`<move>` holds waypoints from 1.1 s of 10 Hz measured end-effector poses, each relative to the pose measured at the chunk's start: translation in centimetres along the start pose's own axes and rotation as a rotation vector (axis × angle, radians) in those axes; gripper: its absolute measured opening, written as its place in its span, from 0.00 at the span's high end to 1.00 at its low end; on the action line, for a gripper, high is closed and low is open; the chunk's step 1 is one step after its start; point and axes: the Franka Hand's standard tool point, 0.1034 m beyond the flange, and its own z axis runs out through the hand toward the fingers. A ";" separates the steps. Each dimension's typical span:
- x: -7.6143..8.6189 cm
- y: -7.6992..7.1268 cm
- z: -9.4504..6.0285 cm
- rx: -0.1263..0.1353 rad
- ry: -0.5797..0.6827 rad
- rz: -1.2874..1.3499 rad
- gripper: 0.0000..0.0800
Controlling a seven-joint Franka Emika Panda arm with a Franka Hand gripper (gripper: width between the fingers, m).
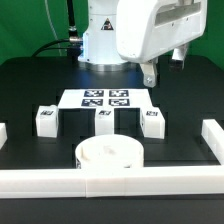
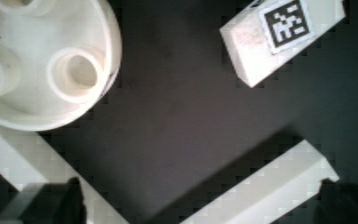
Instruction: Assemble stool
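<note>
The round white seat [image 1: 110,153] lies flat at the front of the table, against the front rail. In the wrist view the seat [image 2: 34,60] shows round holes in its face. Three short white legs with tags stand in a row behind it: one on the exterior view's left [image 1: 45,120], one in the middle [image 1: 103,120] and one on the right [image 1: 152,122]. One tagged leg [image 2: 274,35] shows in the wrist view. My gripper [image 1: 150,76] hangs in the air above the bare table between the right leg and the right rail. In the wrist view the gripper [image 2: 197,208] is open and empty, with its dark fingertips [image 2: 51,205] far apart.
The marker board [image 1: 105,98] lies flat behind the legs. White border rails run along the front [image 1: 130,185], the left [image 1: 3,133] and the right [image 1: 210,140]. Rail pieces [image 2: 282,185] show near my fingertips in the wrist view. The arm's white base stands at the back.
</note>
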 end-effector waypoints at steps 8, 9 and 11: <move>-3.2 2.1 4.4 0.000 0.010 -0.082 0.19; -3.7 2.8 5.4 0.009 0.007 -0.095 0.19; -4.0 3.7 6.9 0.018 0.007 -0.114 0.19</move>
